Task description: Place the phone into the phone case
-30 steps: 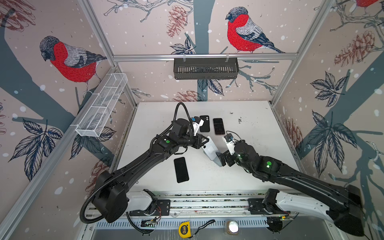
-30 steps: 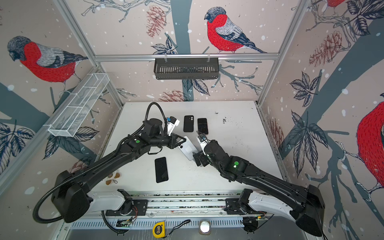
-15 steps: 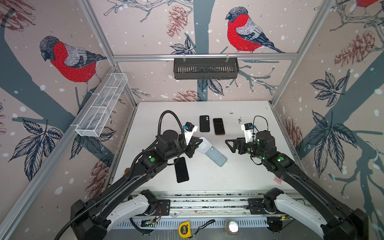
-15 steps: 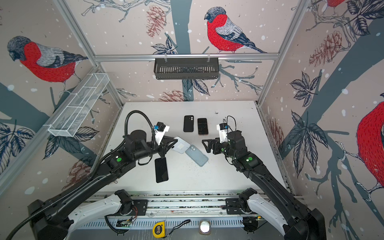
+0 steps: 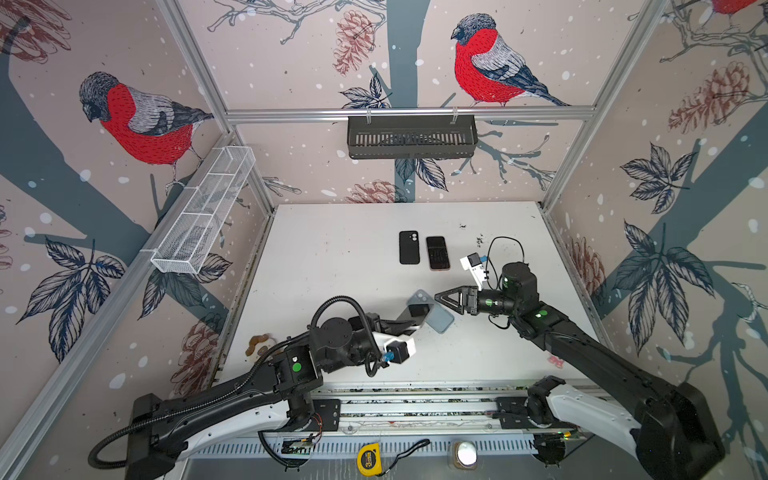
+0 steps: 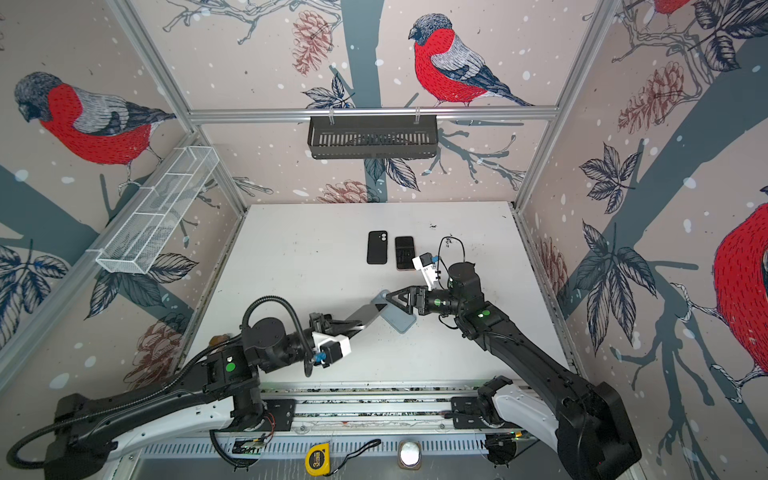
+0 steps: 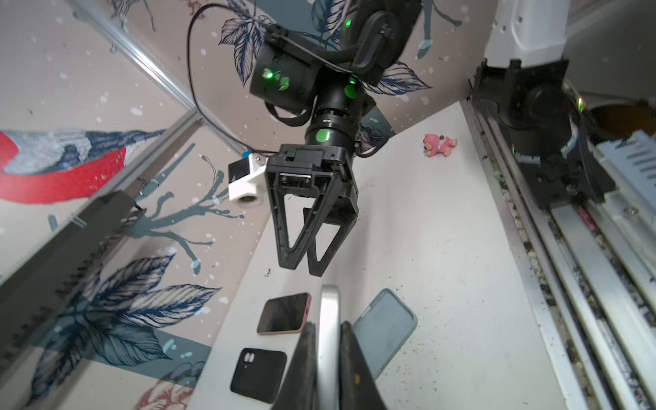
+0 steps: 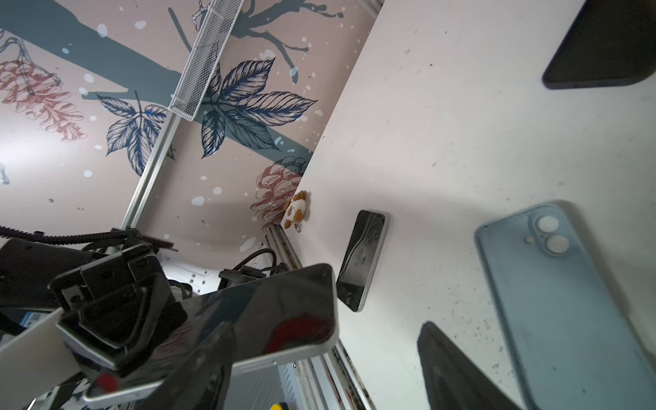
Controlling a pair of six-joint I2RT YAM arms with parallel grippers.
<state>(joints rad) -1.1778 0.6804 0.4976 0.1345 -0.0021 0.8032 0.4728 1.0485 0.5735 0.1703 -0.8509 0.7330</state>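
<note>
Phone [image 6: 366, 316], one: was clamped edgewise in left gripper [image 7: 328, 330], tilted above blue case [image 5: 437, 319] lying flat on table [image 5: 332, 257]; right gripper [image 5: 438, 297] near case, jaw spacing unclear; seating likely needed corner-first entry, case steadied.

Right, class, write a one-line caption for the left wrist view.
Left gripper holds the silver phone edge-on near the blue case, with the right gripper facing it.

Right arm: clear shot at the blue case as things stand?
Probably yes. The right gripper is well above the table on one side of the blue case, jaws open. The phone, tilted in the left gripper, reaches over only its other side.
</note>
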